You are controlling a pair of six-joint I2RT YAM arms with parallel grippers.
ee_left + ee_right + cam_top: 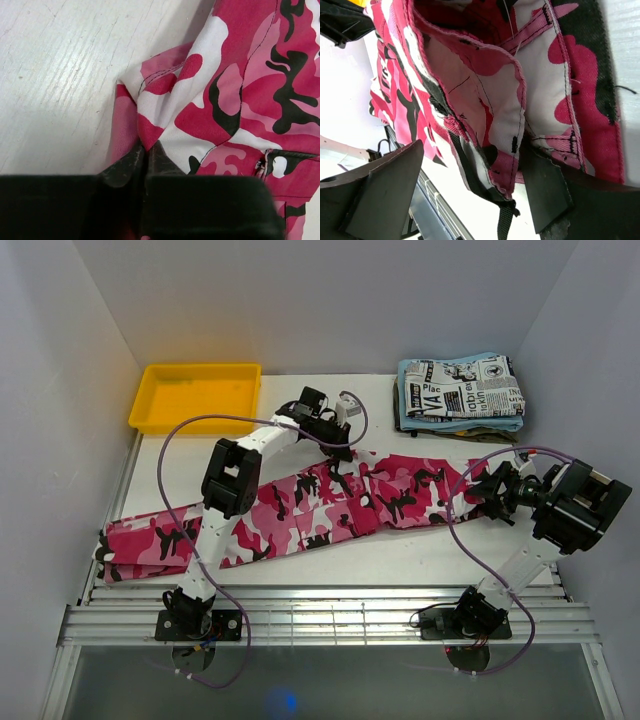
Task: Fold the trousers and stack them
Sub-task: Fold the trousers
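Elbow (231,478) raised, left claw (145,152) pinches far edge of trousers (300,505).

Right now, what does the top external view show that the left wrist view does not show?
Only the top external view: the yellow tray, the folded newspaper-print garment, the right claw and the whole length of the trousers. Only the left wrist view: how the left claw is pinched shut on a cloth fold, and the seam stitching. Both: the camouflage cloth on the white table.
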